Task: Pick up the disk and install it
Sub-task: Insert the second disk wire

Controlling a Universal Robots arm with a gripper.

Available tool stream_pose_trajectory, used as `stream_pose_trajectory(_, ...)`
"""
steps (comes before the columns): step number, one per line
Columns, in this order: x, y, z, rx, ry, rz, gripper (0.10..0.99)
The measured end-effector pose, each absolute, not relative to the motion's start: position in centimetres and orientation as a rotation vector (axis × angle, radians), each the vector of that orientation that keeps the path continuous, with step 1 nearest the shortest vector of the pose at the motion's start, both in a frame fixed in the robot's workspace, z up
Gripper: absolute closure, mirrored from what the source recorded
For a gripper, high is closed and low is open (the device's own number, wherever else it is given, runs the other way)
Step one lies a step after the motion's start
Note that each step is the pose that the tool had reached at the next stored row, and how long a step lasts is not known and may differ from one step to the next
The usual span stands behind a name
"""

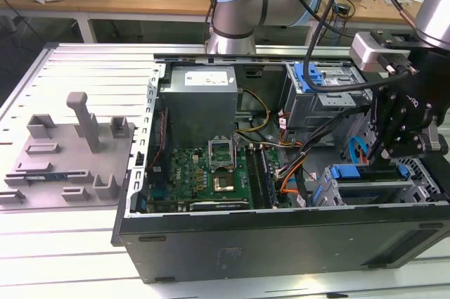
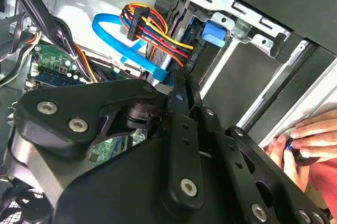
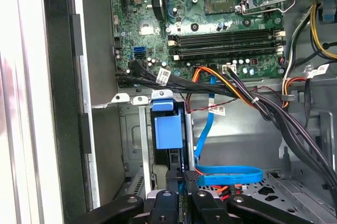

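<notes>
Disk (image 3: 167, 145) placement: the drive sits edge-on in the metal drive cage (image 3: 138, 145) at the lower front corner of the open computer case (image 1: 281, 243), with its blue plastic frame and blue handle tab facing outward. In the exterior view the blue frame (image 1: 365, 172) shows at the cage, at the exterior view's right, directly beneath the hand (image 1: 383, 155).

Hand position: in the first wrist view the hand (image 3: 179, 179) stands directly over the near edge of the disk, its two black fingers (image 3: 192, 176) drawn narrow and set against that edge. Whether the fingers actually clamp the edge cannot be told. In the second wrist view the black linkage of the hand (image 2: 181, 95) points toward the cage opening.

Surroundings: a flat blue cable (image 3: 231, 174) loops just beside the disk on the cage floor. A bundle of black, orange and yellow wires (image 3: 237, 89) runs between the cage and the green motherboard (image 3: 210, 18). A person's hands hold a small dark object beyond the case, apart from the disk. The case lies on a slatted metal counter (image 1: 77, 67), near a grey fixture plate (image 1: 67, 158).
</notes>
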State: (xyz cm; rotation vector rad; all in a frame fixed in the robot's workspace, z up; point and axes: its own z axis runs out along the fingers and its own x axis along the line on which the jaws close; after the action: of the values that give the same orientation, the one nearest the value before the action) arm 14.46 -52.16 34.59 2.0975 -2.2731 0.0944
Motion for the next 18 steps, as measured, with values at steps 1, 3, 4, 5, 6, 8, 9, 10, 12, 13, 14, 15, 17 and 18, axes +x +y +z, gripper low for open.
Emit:
stream_pose_trajectory(1, 14.46, -52.15, 34.55, 2.098, -2.273, 0.094, 0.925)
stream_pose_trajectory(3, 14.48, -52.01, 34.5, 2.098, -2.273, 0.094, 0.925)
stream_pose_trajectory(4, 14.49, -51.92, 34.49, 2.098, -2.273, 0.094, 0.925)
stream_pose_trajectory(5, 14.5, -51.86, 34.48, 2.097, -2.273, 0.095, 0.925)
stream_pose_trajectory(6, 14.53, -51.84, 34.47, 2.098, -2.273, 0.095, 0.925)
stream_pose_trajectory(8, 14.54, -51.84, 34.4, 2.097, -2.273, 0.095, 0.925)
stream_pose_trajectory(9, 14.54, -51.84, 34.38, 2.097, -2.273, 0.095, 0.925)
stream_pose_trajectory(10, 14.54, -51.84, 34.36, 2.097, -2.272, 0.095, 0.925)
stream_pose_trajectory(12, 14.54, -51.84, 34.35, 2.097, -2.272, 0.095, 0.925)
stream_pose_trajectory(13, 14.54, -51.84, 34.35, 2.097, -2.272, 0.095, 0.925)
stream_pose_trajectory(14, 14.54, -51.84, 34.34, 2.097, -2.272, 0.096, 0.925)
stream_pose_trajectory(15, 14.54, -51.84, 34.35, 2.096, -2.271, 0.097, 0.925)
stream_pose_trajectory(17, 14.54, -51.84, 34.37, 2.094, -2.269, 0.101, 0.925)
stream_pose_trajectory(18, 14.54, -51.84, 34.37, 2.093, -2.268, 0.102, 0.925)
